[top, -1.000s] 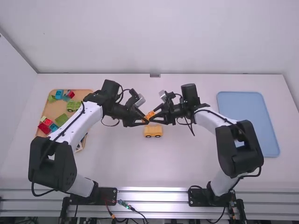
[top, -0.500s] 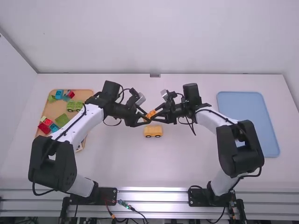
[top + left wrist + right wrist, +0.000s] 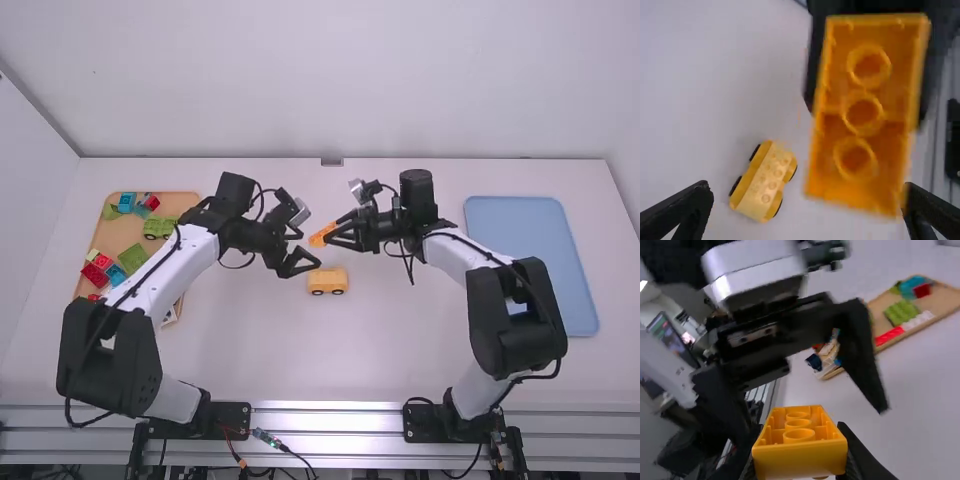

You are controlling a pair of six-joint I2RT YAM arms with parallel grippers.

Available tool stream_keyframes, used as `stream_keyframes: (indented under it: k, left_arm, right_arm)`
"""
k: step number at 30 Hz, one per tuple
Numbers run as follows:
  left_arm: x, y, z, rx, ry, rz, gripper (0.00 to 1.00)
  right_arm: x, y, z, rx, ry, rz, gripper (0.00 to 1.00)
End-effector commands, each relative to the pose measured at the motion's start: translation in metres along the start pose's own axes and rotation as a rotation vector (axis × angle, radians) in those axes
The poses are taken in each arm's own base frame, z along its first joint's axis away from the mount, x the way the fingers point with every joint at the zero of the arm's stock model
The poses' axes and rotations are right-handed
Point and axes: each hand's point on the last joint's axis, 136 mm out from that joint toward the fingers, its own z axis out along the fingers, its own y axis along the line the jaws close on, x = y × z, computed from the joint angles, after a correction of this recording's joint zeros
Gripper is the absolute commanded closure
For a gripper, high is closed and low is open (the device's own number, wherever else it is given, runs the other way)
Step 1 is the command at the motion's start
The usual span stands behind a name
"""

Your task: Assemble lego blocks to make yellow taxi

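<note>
My left gripper (image 3: pixel 304 256) stands open above the table, just left of an orange-yellow block (image 3: pixel 321 236). That block is held by my right gripper (image 3: pixel 336 238), which is shut on it. In the left wrist view the block (image 3: pixel 860 120) shows its hollow underside with round tubes, beyond my open left gripper (image 3: pixel 807 202). The right wrist view has the block (image 3: pixel 799 440) clasped in my right gripper (image 3: pixel 799 450). A yellow wheeled car base (image 3: pixel 328 281) rests on the table below the grippers; its studded top faces up in the left wrist view.
At the left, a wooden tray (image 3: pixel 185 200) holds several green, red and blue blocks, partly behind the left arm. A blue tray (image 3: pixel 530 225) lies at the right, partly behind the right arm.
My left gripper has opened and let go of the orange-yellow block. The right gripper has drawn slightly away to the right with the block, leaving a gap between the two grippers.
</note>
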Motion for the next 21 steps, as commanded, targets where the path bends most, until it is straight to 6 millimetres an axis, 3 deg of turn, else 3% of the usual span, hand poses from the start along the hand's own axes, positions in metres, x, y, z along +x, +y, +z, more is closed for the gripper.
stream_keyframes:
  k: [1,7,10,13,21]
  left_arm:
    - [-0.032,0.004,-0.03,-0.142,-0.044,0.172,0.01]
    - [-0.052,0.0,-0.052,-0.243,-0.073,0.456,0.01]
    - [-0.056,0.0,-0.053,-0.266,-0.089,0.554,0.01]
    - [-0.055,0.002,-0.049,-0.267,-0.104,0.584,0.01]
    - [-0.036,-0.008,-0.026,-0.188,-0.19,0.758,0.01]
  right_arm:
    - [-0.017,-0.017,-0.015,0.126,-0.055,0.205,1.0]
    - [-0.019,-0.053,-0.044,0.308,-0.153,0.465,1.0]
    - [-0.014,-0.067,-0.059,0.365,-0.227,0.754,1.0]
    - [-0.01,-0.065,-0.061,0.338,-0.257,0.973,1.0]
    - [-0.02,-0.039,-0.041,0.173,-0.209,1.15,1.0]
